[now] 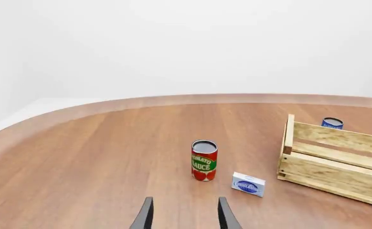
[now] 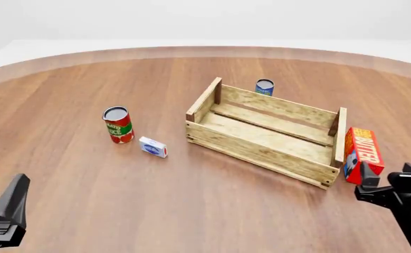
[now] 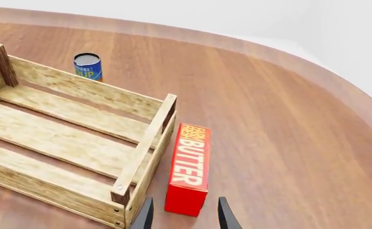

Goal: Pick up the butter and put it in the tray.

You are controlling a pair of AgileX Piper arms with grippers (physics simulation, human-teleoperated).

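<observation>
The butter (image 2: 362, 154) is a red carton with an orange "BUTTER" face, lying on the table against the outside of the tray's right end. The tray (image 2: 261, 153) is a large, empty wooden slat crate in the middle right. In the right wrist view the butter (image 3: 189, 167) lies lengthwise beside the tray's end wall (image 3: 142, 157). My right gripper (image 3: 186, 217) is open just short of the carton's near end, touching nothing. From the front, the right gripper (image 2: 386, 179) hovers just in front of the butter. My left gripper (image 1: 186, 212) is open and empty at the near left (image 2: 11, 197).
A tomato sauce can (image 2: 118, 125) stands left of the tray, with a small white-and-blue box (image 2: 153, 147) beside it. A blue can (image 2: 264, 87) stands behind the tray's far wall. The round table's edge curves close on the right of the butter.
</observation>
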